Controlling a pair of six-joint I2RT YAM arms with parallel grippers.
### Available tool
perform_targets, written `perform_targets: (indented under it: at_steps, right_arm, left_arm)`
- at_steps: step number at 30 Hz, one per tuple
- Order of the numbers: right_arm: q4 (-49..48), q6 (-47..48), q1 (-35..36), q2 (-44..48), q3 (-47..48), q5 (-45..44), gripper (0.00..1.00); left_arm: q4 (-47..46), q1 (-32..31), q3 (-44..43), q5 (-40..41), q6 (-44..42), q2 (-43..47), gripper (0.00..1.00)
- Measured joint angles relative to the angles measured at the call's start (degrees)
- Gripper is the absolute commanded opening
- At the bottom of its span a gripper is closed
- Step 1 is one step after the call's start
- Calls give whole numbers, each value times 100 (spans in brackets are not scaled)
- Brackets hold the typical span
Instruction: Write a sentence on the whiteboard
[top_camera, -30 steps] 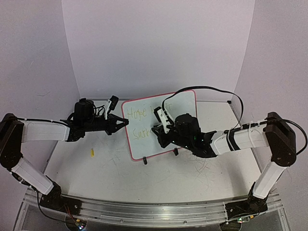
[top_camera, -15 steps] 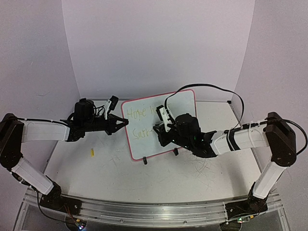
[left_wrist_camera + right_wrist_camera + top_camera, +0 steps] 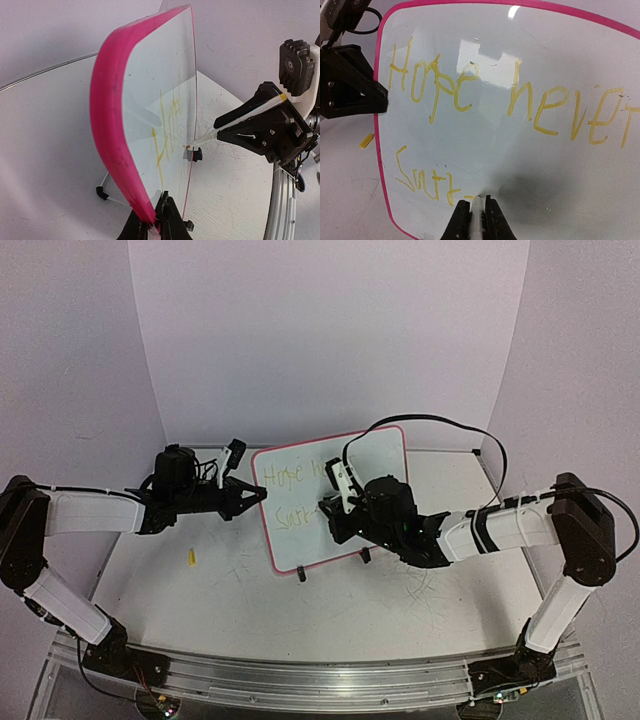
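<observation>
Whiteboard [image 3: 290, 540] upright, left frame edge pinched in left gripper [image 3: 158, 212]. Marker [image 3: 235, 121] clamped in right gripper [image 3: 476, 206], tip touching board at end of sentence [image 3: 510, 100], second line. Blank board beyond tip.

You have a white table [image 3: 400, 625] scored with thin grey scratch marks [image 3: 420, 590]. The whiteboard [image 3: 292, 540] stands on it on two black clip feet [image 3: 301, 576]. A small yellow piece [image 3: 190, 558] lies well apart from the whiteboard, off its left side.
</observation>
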State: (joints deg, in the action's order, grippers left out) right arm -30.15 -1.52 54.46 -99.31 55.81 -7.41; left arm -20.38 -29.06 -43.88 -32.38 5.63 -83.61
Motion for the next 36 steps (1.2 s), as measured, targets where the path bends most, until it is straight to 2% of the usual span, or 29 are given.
perform_targets:
  at_steps: [36]
  right_arm:
    - [-67,-200,-36,-13,188,123,0]
  left_arm:
    - [2,-1,0,-12,-3,0,0]
